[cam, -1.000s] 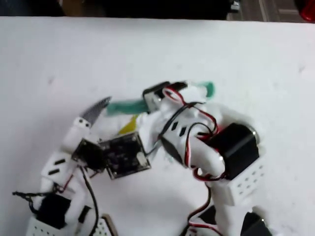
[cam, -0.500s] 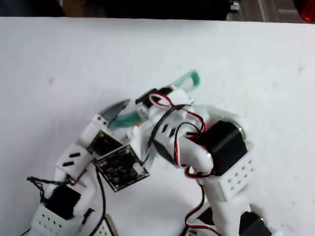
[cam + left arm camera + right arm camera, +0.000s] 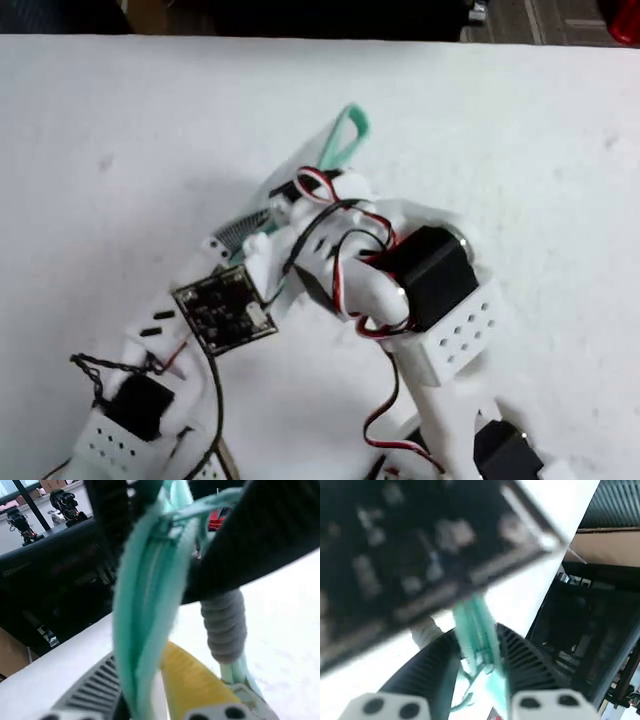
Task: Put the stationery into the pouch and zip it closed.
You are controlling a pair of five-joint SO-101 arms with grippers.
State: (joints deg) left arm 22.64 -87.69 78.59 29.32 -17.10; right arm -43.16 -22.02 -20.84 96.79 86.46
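Clamps pouch (image 3: 145, 610) in left gripper (image 3: 248, 232) and right gripper (image 3: 477, 640), both closed on its edge; zipping judged unfinished.

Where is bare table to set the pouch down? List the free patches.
Free: the wide table stretch left of the pouch, the strip along the far edge, and the right side beyond the arms. Crowded: the middle, where both arms meet at the pouch.
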